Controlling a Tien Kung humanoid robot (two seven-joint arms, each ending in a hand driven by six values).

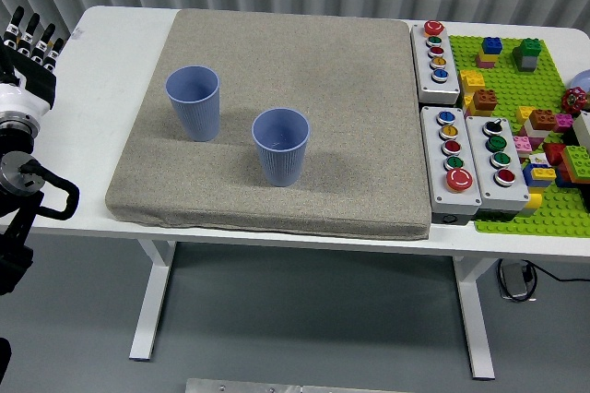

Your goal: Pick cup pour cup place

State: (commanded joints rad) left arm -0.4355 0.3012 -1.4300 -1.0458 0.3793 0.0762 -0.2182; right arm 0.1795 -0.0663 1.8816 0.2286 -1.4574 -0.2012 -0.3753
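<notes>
White table [106, 89], covered mid-surface by a grey mat [350, 116], three button boxes [451, 160] laid just beside it, green brick baseplate [544, 204] set at the right end

Two blue ribbed cups stand upright and apart — far-left cup [194, 101], nearer cup [280, 146] — both open-mouthed.

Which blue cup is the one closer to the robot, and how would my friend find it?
Look at the big grey mat covering most of the white table. Two blue cups stand upright on its left half. Yours is the near cup, closer to the mat's middle and front edge than the far cup.
</notes>
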